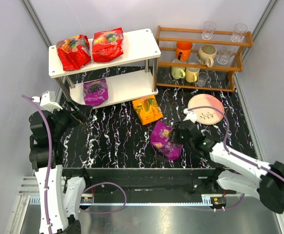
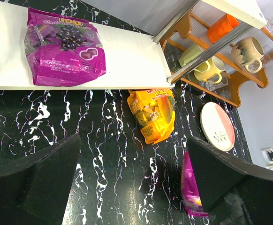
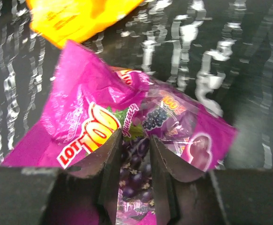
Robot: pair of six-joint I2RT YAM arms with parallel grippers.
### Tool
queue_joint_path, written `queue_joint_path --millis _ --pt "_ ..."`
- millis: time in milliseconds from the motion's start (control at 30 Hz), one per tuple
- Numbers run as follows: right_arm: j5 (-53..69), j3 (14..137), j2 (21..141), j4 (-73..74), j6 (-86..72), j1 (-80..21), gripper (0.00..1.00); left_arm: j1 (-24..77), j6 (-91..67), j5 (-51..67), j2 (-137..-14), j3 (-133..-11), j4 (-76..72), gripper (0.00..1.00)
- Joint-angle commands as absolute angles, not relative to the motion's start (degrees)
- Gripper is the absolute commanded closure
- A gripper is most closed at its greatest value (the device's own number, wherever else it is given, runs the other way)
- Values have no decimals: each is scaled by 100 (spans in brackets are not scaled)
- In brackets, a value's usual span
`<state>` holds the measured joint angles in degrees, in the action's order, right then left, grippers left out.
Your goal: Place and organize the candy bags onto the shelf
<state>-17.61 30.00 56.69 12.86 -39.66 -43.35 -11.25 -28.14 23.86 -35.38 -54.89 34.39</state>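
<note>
**Right gripper pinching the second purple candy bag just over the table, ready to carry it to the shelf**

The right gripper (image 3: 135, 140) has its jaws drawn in to a narrow gap over a crumpled fold of the purple candy bag (image 1: 162, 139), which hangs just over the black marble table near centre; how firm the pinch is cannot be told. The left gripper (image 2: 132, 159) hangs wide open and holds nothing at the near left, facing the lower board. On the white shelf (image 1: 137, 44), two red bags (image 1: 73, 51) sit on the top board's left end and another purple bag (image 1: 95, 91) on the lower board's left end. To do this well, I judge the grip needs checking before lifting higher, since glossy film slips. Rise clear of the orange-yellow bag (image 1: 147, 109) just beyond, then set the bag flat beside its purple twin.
</note>
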Motion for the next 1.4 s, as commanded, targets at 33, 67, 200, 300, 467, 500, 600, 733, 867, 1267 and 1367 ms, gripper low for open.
queue_joint_path --millis 33,67,200,300,467,500,600,733,867,1267,1367 --pt "1306 3532 6854 160 -2761 -4350 58 -1116 -2900 2531 -3516 -5467 3208 1" --pt "1710 3551 6969 -242 -2768 -4351 55 -1116 -2900 2531 -3524 -5441 3208 1" --pt "1426 3376 6304 -922 -2760 -4333 39 -1116 -2883 2523 -3480 -5405 3208 1" --pt "188 3313 5714 -739 -2725 -4333 28 -1116 -2883 2522 -3480 -5388 3208 1" --pt "-1746 3612 5808 684 -2829 -4131 23 -1125 -2900 2558 -3551 -5405 3208 1" --pt "-1775 3621 5888 807 -2900 -4061 23 -1116 -2892 2549 -3542 -5405 3199 1" --pt "-1434 3569 6274 940 -3066 -3762 23 -1116 -2892 2549 -3524 -5388 3199 1" --pt "-968 3446 6775 827 -3269 -3621 29 -1116 -2874 2540 -3507 -5353 3208 1" --pt "-458 3069 6909 379 -3427 -3621 37 -1116 -2892 2558 -3489 -5317 3199 1" --pt "1326 1645 5196 -703 -4586 -3639 39 -1125 -3023 2646 -3551 -5159 3059 1" --pt "1625 1398 4782 -695 -4772 -3656 39 -1116 -3041 2663 -3577 -5150 3032 1"
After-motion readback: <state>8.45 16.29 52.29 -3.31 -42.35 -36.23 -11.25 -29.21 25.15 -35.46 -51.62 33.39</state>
